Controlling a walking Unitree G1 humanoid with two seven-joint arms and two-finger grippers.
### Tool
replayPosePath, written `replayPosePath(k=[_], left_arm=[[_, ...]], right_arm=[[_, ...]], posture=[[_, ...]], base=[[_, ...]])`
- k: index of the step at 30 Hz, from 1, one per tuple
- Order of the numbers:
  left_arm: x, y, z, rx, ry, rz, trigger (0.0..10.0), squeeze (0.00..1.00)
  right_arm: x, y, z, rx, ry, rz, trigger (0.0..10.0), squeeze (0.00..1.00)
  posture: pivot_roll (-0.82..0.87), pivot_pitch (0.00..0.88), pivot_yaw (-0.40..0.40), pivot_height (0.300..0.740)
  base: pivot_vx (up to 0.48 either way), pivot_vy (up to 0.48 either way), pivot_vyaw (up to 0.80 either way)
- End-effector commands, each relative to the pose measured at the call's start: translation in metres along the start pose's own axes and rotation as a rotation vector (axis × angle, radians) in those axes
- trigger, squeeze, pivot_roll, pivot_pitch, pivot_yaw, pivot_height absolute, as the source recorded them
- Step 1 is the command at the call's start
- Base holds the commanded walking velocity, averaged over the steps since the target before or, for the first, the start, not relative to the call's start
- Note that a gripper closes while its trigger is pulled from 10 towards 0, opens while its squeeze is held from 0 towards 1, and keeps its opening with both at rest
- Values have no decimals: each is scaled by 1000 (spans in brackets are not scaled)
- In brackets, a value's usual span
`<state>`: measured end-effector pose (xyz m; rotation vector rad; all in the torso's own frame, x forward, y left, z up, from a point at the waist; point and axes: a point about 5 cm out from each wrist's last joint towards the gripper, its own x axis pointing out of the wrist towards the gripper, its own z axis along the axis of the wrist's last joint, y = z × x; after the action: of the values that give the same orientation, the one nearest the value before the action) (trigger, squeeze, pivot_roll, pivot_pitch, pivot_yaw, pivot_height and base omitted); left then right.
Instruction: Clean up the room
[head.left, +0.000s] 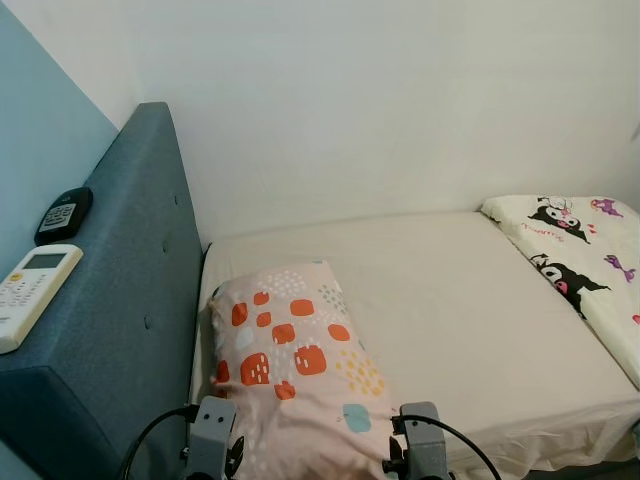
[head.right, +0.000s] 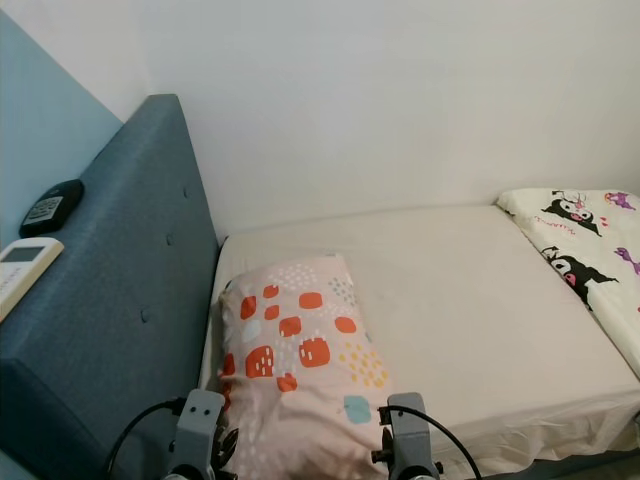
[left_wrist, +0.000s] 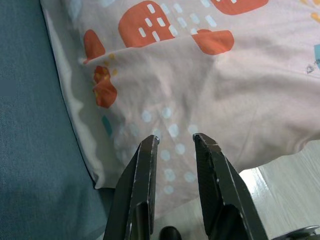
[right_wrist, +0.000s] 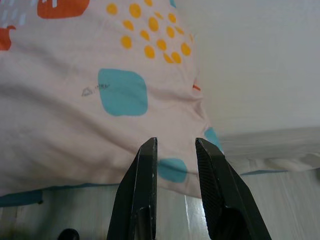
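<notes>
A pink pillow (head.left: 295, 370) with orange, yellow and teal patches lies on the cream mattress (head.left: 470, 310), beside the headboard. Its near end overhangs the bed's front edge. My left gripper (left_wrist: 176, 139) hovers open just short of the pillow's (left_wrist: 200, 85) near left corner, nothing between its fingers. At the near right corner of the pillow (right_wrist: 100, 100), my right gripper (right_wrist: 176, 141) is also open and holds nothing. Both grey wrists (head.left: 212, 435) (head.left: 425, 440) show at the pillow's near end.
A blue padded headboard (head.left: 130, 300) runs along the left. On its top lie a white remote (head.left: 30, 290) and a black device (head.left: 63, 213). A cartoon-print blanket (head.left: 585, 260) covers the bed's right end. A white wall stands behind. Pale wood floor (left_wrist: 285, 185) lies below the bed edge.
</notes>
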<state>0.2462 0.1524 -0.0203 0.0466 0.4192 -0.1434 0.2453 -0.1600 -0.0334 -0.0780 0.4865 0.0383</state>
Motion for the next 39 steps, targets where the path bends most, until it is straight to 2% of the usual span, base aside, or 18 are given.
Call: replayPosePath(k=[1,11,39], left_arm=[[0,1,-1,0,4,4,10000,0],[2,-2,5,5,-36,-9,10000,0],[0,1,5,22,-41,-12,10000,0]], right_arm=[[1,2,1,-1,-3,8,10000,0],[0,1,1,4,-8,13,10000,0],[-2,3,-4,10,4,17,10000,0]], posture=[[27,33,-37,740],[25,36,-36,740],[33,51,-29,740]], base=[[0,0,0],[0,-83,0],[0,-480,0]])
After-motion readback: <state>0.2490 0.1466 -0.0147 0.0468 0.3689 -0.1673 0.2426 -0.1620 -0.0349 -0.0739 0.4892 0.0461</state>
